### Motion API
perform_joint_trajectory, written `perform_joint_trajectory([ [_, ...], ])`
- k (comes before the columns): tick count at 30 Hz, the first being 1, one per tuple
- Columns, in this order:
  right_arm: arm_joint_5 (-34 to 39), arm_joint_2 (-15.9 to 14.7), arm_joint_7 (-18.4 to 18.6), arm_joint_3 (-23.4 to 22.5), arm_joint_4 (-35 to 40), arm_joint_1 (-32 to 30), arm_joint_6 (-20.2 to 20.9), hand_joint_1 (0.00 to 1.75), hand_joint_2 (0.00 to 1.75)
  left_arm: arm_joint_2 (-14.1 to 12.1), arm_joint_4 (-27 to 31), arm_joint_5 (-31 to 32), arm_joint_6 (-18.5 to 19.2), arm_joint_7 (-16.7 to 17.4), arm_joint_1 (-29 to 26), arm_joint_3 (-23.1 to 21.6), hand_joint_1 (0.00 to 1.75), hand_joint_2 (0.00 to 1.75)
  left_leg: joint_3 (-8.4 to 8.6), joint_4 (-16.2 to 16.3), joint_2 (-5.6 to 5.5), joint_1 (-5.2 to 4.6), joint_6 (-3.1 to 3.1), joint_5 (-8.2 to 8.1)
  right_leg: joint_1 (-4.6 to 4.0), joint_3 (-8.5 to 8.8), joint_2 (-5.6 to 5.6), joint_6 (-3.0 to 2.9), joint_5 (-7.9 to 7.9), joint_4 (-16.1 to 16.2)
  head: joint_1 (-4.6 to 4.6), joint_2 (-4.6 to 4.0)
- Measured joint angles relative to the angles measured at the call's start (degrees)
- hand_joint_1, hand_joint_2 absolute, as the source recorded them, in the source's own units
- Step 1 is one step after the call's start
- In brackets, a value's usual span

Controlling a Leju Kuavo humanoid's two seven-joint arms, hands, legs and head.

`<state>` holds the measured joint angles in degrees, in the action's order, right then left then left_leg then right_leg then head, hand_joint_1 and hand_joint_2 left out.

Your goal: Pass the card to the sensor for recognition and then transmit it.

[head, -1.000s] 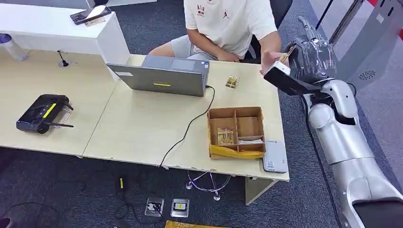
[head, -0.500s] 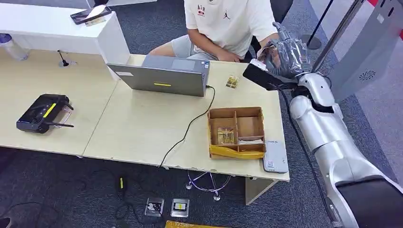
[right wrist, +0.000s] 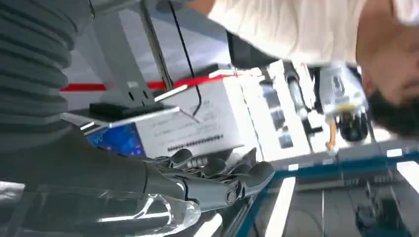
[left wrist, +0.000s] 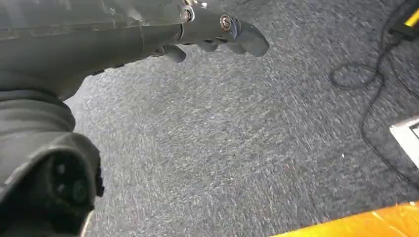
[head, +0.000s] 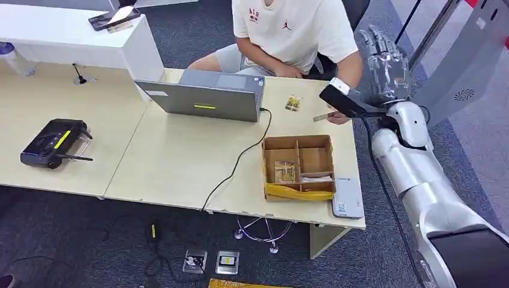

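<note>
My right hand (head: 384, 57) is raised beyond the table's far right corner, fingers spread and empty; the right wrist view shows its fingers (right wrist: 217, 183) stretched out with nothing in them. The card (head: 322, 117) is a thin pale slip held by a seated person's hand (head: 340, 117) just above the table, close to my right wrist. The sensor (head: 347, 197), a flat grey-white device, lies at the table's front right edge. My left hand (left wrist: 217, 34) hangs over the grey carpet, holding nothing.
A brown divided cardboard box (head: 298, 166) with cards in it stands beside the sensor. Another small card (head: 293, 103) lies near a grey laptop (head: 204, 96), whose black cable crosses the table. A black device (head: 53, 143) sits at the far left.
My right hand held the card near the person's hand; now its fingers are spread and empty, and the person's hand has the card, lowered toward the table.
</note>
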<state>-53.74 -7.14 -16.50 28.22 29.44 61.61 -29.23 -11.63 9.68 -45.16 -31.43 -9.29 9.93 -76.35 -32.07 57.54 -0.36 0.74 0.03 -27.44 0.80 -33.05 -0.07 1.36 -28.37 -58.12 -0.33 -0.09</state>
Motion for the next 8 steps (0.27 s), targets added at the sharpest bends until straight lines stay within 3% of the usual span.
perform_joint_trajectory([
  [2, 3.85, -2.51, -1.99, -1.24, 1.55, -0.08, -7.06, 0.0, 1.75, 0.15, 0.0, -0.89, -0.9, 1.05, -0.14, 0.0, 0.0, 0.0, 0.02, 0.03, -0.07, -0.01, 0.0, 0.0, 0.01, 0.02, -0.1, 0.0, 0.0, 0.03, 0.02, 0.0],
  [4, 5.17, -5.42, -5.46, -4.62, 4.24, -1.19, -7.62, 0.0, 1.75, 0.46, 0.0, -1.9, -1.82, 2.1, -0.35, 0.02, 0.0, 0.0, 0.07, 0.04, -0.06, -0.01, 0.03, -0.03, 0.01, 0.15, -0.06, 0.01, 0.0, 0.12, 0.02, 0.0],
  [8, 6.4, -10.51, -14.86, -16.7, 10.47, -5.43, -7.71, 0.0, 1.75, 1.24, 0.02, -3.21, -3.08, 4.09, -0.53, 0.04, 0.0, 0.0, 0.06, 0.1, -0.09, -0.09, 0.1, -0.07, 0.08, 0.16, -0.13, 0.03, 0.02, 0.17, 0.04, 0.0],
])
